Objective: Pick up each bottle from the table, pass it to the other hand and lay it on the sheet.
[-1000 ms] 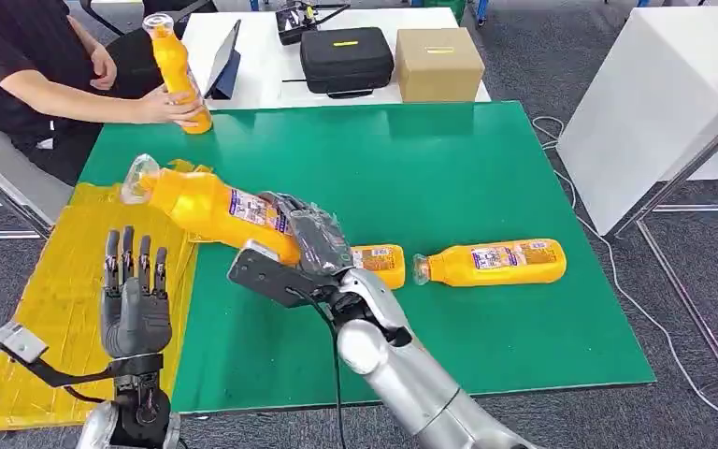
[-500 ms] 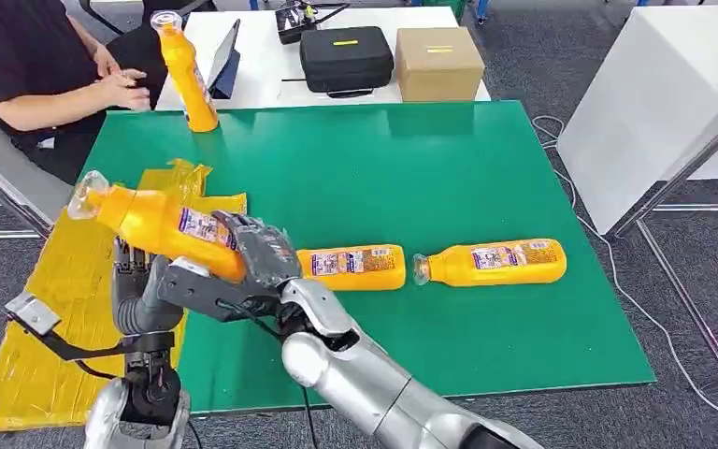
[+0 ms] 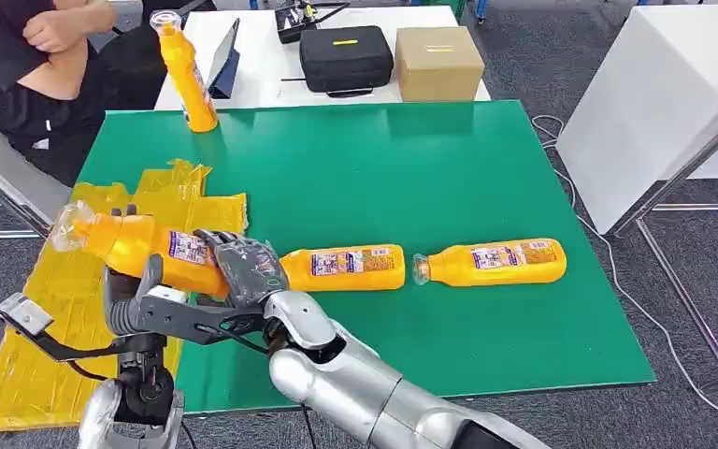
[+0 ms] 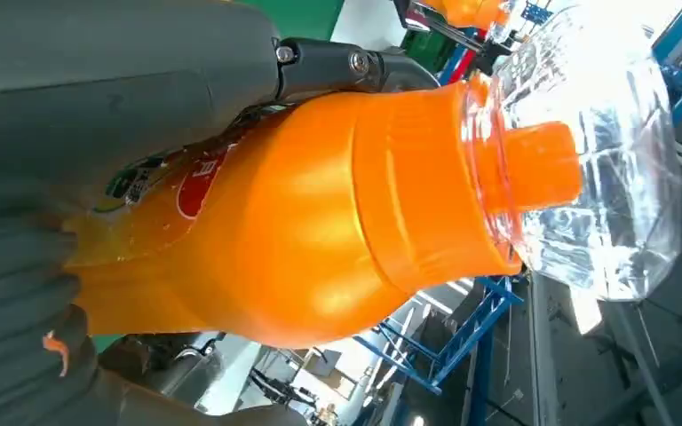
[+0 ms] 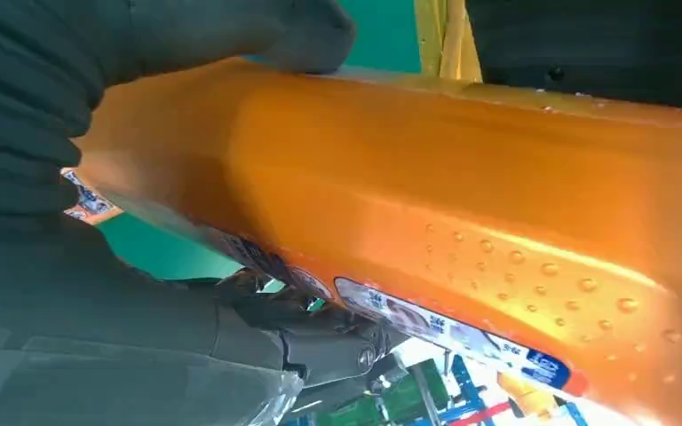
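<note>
My right hand grips an orange bottle by its lower body and holds it tilted, clear cap to the left, above the yellow sheet. My left hand stands under and behind that bottle with the thumb in front and the fingers upright behind it. In the left wrist view the bottle lies against the thumb. In the right wrist view the bottle lies across my right hand's dark fingers. Two more bottles lie on the green table. A third stands at its far left corner.
A person sits at the far left with arms drawn in. A black case, a cardboard box and a tablet are on the white table behind. Another white table stands to the right.
My right hand has carried the bottle left and down into the left hand's span. The person has let go of the upright bottle and pulled both arms back.
</note>
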